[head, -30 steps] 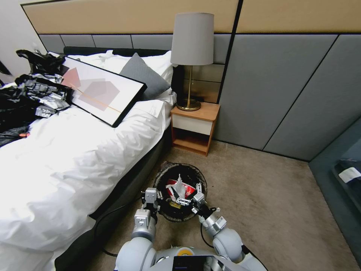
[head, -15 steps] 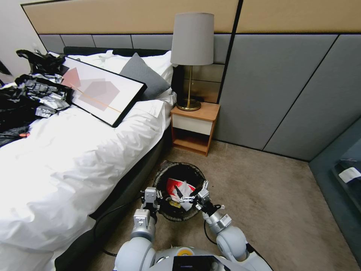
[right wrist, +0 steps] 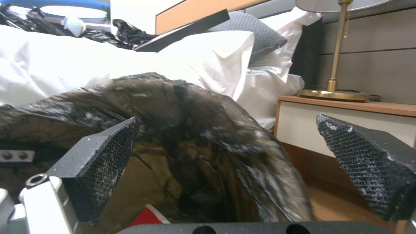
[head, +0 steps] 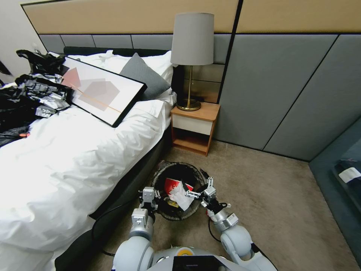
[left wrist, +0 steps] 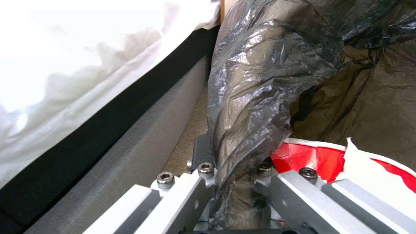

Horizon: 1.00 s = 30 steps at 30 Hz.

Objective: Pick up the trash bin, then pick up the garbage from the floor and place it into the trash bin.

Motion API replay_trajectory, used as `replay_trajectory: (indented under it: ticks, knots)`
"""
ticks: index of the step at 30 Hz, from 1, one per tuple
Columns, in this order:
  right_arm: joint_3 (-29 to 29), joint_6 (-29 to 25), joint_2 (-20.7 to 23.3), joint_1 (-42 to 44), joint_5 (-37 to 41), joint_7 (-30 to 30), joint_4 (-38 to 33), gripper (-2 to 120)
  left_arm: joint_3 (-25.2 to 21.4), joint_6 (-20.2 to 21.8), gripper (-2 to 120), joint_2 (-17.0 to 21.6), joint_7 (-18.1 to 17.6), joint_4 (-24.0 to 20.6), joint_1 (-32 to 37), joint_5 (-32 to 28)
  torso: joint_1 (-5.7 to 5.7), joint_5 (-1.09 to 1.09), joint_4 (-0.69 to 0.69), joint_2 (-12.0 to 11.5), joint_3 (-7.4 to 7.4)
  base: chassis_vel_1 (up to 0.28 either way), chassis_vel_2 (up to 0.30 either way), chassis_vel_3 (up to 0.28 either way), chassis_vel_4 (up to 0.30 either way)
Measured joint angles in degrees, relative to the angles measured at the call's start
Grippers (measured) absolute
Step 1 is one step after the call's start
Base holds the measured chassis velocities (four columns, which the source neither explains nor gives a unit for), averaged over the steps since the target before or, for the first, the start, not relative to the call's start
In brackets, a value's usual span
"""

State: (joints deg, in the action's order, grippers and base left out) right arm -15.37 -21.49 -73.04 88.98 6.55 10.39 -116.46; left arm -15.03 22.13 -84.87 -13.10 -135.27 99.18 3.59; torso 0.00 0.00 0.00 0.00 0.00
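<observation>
— Where is the trash bin right now?

— Low in the middle of the head view, on the carpet between the bed and the open floor, just below the nightstand. It is held at its near left rim by the left gripper.

— Which way does it point?

— Its round mouth faces up toward the camera, so its long axis runs roughly vertical, tipped a little toward the robot. The black bag liner is draped over the rim.

— How is the left gripper holding it?

— In the left wrist view the fingers are clamped on the rim, with crumpled liner bunched between them; one sits outside the wall, the other inside.

— And the right gripper?

— It sits at the bin's near right rim in the head view. In the right wrist view its two black textured pads stand wide apart with nothing between them, the liner-covered rim just beyond.

— What is in the bin?

— A red-and-white wrapper and white tissue paper, lying inside the liner. The wrapper also shows at the lower right of the left wrist view.
</observation>
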Motion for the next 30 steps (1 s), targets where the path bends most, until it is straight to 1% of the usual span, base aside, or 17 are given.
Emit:
replay_trajectory:
  ticks: [5, 6, 8, 9, 13, 14, 17, 18, 20, 24, 30]
  knots:
    - [-0.92, -0.81, -0.31, 0.55, 0.15, -0.44, -0.44, 100, -0.52, 0.00, 0, 0.04, -0.07, -0.09, 0.02, -0.36, 0.00, 0.00, 0.01, 0.00, 0.00, 0.000, 0.000, 0.000, 0.000]
    - [-1.50, -1.16, -0.55, 1.35, 0.07, -1.04, -1.48, 100, -0.79, -0.05, 0, 0.04, -0.13, 0.02, 0.02, -0.45, 0.00, 0.01, 0.01, 0.00, 0.00, 0.000, 0.000, 0.000, 0.000]
    - [-2.82, -1.27, -1.18, 3.82, -1.77, -4.40, -4.30, 100, -1.09, -0.13, 0, 0.04, -0.27, 0.30, 0.03, -0.59, 0.00, 0.00, 0.00, 0.00, 0.00, 0.000, 0.000, 0.000, 0.000]
    - [-2.82, -1.27, -1.18, 3.82, -1.77, -4.40, -4.30, 100, -1.09, -0.13, 0, 0.04, -0.27, 0.30, 0.03, -0.59, 0.00, 0.00, 0.00, 0.00, 0.00, 0.000, 0.000, 0.000, 0.000]
    - [-6.25, -1.44, -3.55, 10.40, -8.23, -14.64, -9.66, 100, -1.45, -0.15, 0, -0.15, -0.34, 0.42, -0.10, -0.91, 0.00, 0.01, 0.00, 0.00, 0.00, 0.000, 0.000, 0.000, 0.000]
    - [-6.25, -1.44, -3.55, 10.40, -8.23, -14.64, -9.66, 100, -1.45, -0.15, 0, -0.15, -0.34, 0.42, -0.10, -0.91, 0.00, 0.01, 0.00, 0.00, 0.00, 0.000, 0.000, 0.000, 0.000]
    - [-8.47, -2.79, -5.75, 16.38, -9.33, -18.16, -11.83, 100, -1.62, -0.17, 0, -0.28, -0.38, 0.50, -0.21, -1.02, 0.00, -0.01, -0.01, 0.00, 0.00, 0.000, 0.000, 0.000, 0.000]
    - [-8.47, -2.79, -5.75, 16.38, -9.33, -18.16, -11.83, 100, -1.62, -0.17, 0, -0.28, -0.38, 0.50, -0.21, -1.02, 0.00, -0.01, -0.01, 0.00, 0.00, 0.000, 0.000, 0.000, 0.000]
    - [-9.68, -5.55, -7.68, 19.31, -9.35, -19.16, -11.56, 100, -1.61, -0.19, 0, -0.30, -0.39, 0.58, -0.27, -1.09, 0.00, -0.01, 0.00, 0.00, 0.00, 0.000, 0.000, 0.000, 0.000]
    - [-10.26, -7.32, -8.94, 20.34, -9.42, -19.80, -9.93, 100, -1.58, -0.20, 0, -0.25, -0.40, 0.58, -0.33, -1.14, 0.00, 0.00, 0.01, 0.00, 0.00, 0.000, 0.000, 0.000, 0.000]
    - [-10.32, -7.54, -9.52, 20.25, -9.11, -19.94, -8.63, 100, -1.76, -0.20, 0, -0.03, -0.43, 0.42, -0.31, -1.33, 0.00, 0.00, 0.01, 0.00, 0.00, 0.000, 0.000, 0.000, 0.000]
